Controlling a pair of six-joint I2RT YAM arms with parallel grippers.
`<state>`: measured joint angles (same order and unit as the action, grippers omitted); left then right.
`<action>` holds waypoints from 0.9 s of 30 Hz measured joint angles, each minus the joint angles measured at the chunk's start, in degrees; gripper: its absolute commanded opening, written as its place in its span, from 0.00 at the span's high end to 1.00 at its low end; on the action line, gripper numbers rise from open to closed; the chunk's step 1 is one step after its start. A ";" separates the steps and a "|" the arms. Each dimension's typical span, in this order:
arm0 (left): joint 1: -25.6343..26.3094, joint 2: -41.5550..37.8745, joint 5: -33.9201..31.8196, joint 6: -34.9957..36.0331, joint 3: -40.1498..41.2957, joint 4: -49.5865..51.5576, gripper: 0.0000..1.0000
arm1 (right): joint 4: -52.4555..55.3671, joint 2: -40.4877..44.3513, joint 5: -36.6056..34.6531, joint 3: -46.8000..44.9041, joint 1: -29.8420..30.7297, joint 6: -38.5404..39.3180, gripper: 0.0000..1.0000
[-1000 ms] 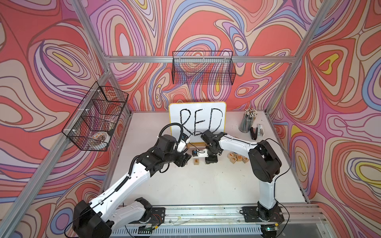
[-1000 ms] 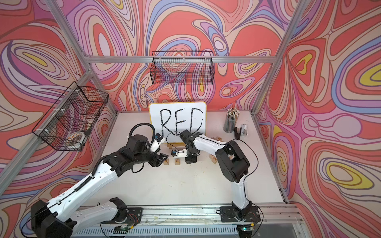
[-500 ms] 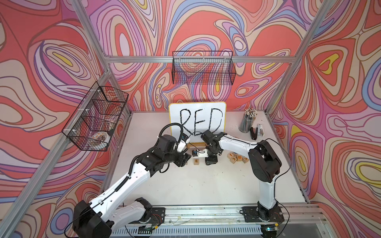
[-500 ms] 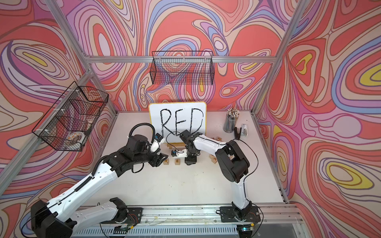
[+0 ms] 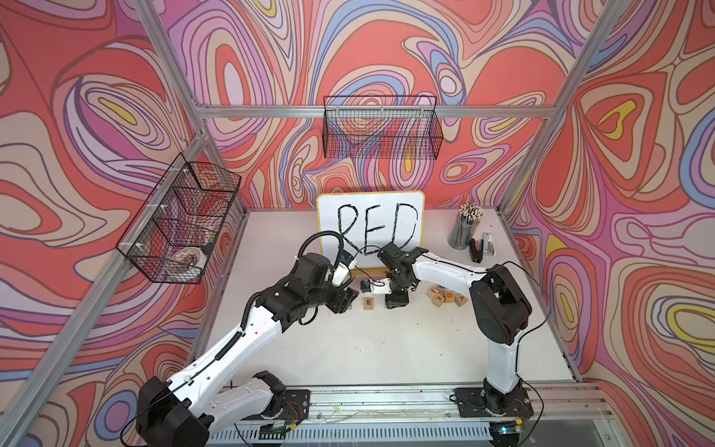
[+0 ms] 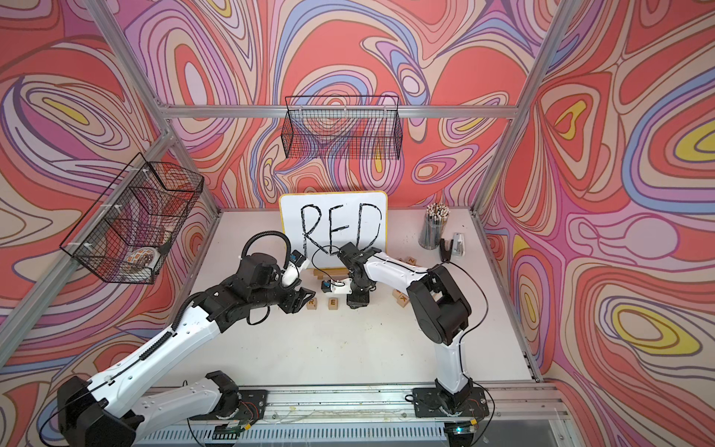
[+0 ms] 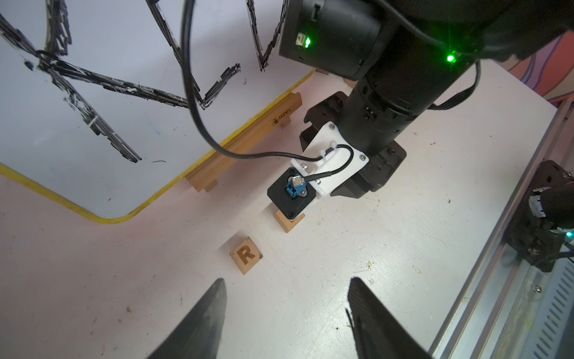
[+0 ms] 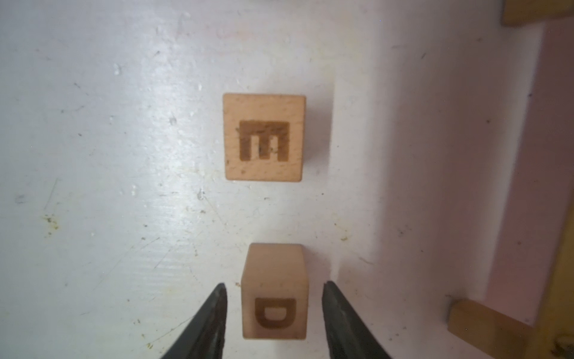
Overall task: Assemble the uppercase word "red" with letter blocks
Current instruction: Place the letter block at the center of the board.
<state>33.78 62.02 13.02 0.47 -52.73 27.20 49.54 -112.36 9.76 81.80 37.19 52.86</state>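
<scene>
Rt gripper parted around D block, not clamped.
Slim gaps are seen betw. its fingers and the D block, set on the table just right of the E block; the R block is placed left of E. Lt gripper is held wide, empty, nr the R block.

A robotics lab cell: silver aluminium frame, swirl-patterned red-and-purple wall panels, white-and-black robot arms bolted to a metal rail beside the white counter.
</scene>
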 measured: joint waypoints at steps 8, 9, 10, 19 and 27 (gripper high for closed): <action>0.00 -0.55 0.00 0.00 0.02 0.00 0.35 | 0.09 2.71 -0.35 0.00 0.00 -0.11 0.48; 0.00 -0.57 0.00 0.00 0.02 0.00 0.34 | 0.02 3.48 -0.42 -0.04 0.00 -0.22 0.48; 0.00 -0.59 0.00 0.00 0.02 0.00 0.34 | -0.22 4.37 -0.48 -0.17 0.00 -0.37 0.48; 0.00 -1.44 -0.68 0.00 0.02 0.00 0.33 | -5.79 17.31 -1.31 -6.10 0.00 -3.61 0.49; 0.02 -3.15 -2.10 0.00 0.26 -0.02 0.32 | -14.05 29.49 -4.81 -17.09 0.00 -9.25 0.49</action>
<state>33.80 58.87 10.92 0.47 -52.47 27.18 35.48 -82.87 4.95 64.71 37.19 43.62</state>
